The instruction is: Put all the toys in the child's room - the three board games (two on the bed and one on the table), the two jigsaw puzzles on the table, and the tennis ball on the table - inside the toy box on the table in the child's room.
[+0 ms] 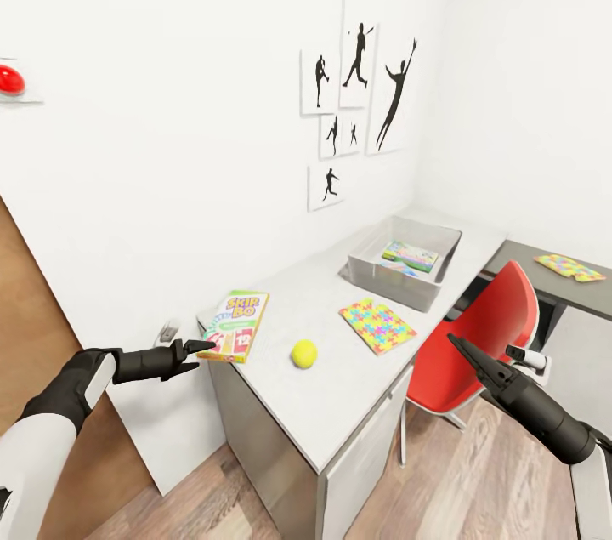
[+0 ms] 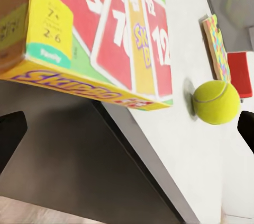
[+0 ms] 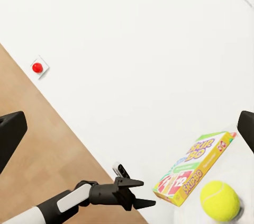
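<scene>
my left gripper (image 1: 202, 350) fingers apart, just off the SKIP-BO box (image 1: 235, 325) at the table (image 1: 340, 404) corner | tennis ball (image 1: 304, 353) beside it | right gripper (image 1: 459, 346) fingers apart over red chair (image 1: 484, 336)

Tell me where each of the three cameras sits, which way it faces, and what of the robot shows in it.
Head view: high on the robot, facing down over the table with the toy box; both arms show, left gripper and right gripper.
Left wrist view: near the left gripper, facing the SKIP-BO box and tennis ball; dark fingertips at the edges.
Right wrist view: near the right gripper, facing the wall and the left gripper.
All three share the SKIP-BO box and tennis ball.
</scene>
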